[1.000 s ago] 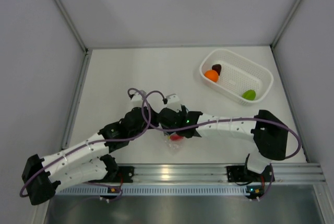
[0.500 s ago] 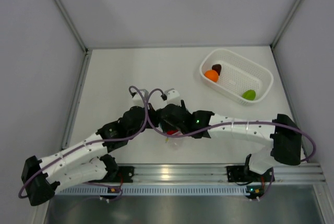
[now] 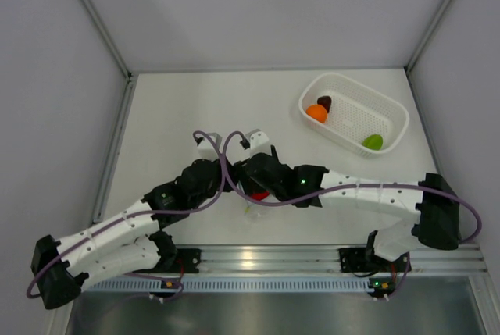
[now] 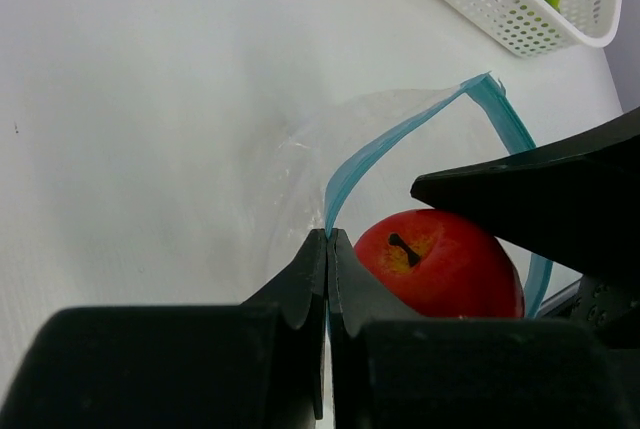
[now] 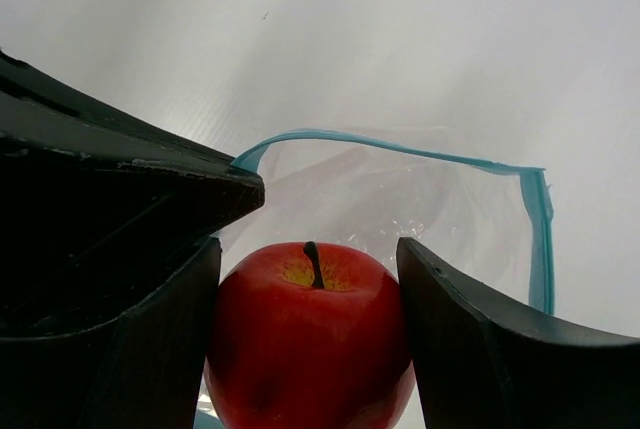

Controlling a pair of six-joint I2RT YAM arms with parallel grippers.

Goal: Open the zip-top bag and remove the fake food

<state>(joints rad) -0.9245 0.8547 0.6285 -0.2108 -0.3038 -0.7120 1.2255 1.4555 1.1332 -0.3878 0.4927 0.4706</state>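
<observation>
Top view, centre: the left arm [image 3: 176, 194] and right arm [image 3: 312, 184] cover most of the zip-top bag [image 3: 254, 212] and red apple [image 3: 260, 194]. The right wrist view's lower edge crops the apple.

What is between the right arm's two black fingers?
A red toy apple, gripped by the right gripper at the zip-top bag's mouth; the right wrist view shows it.

Overall light: bright, even and diffuse in all three views; the desk [image 3: 180, 108] reads near white.
Shadows: soft and faint, a pale grey smudge under the arms in the top view.
Glare: a bright patch on the metal rail [image 3: 250, 257]; a dull sheen on the red toy apple [image 5: 300, 349]; small glints on the zip-top bag [image 5: 400, 199].
Focus: the left gripper [image 4: 327, 249] and the right gripper [image 5: 308, 249] sit close to the lens as black, near-featureless masses with soft edges.
Distortion: wall edges splay outward in the top view.
</observation>
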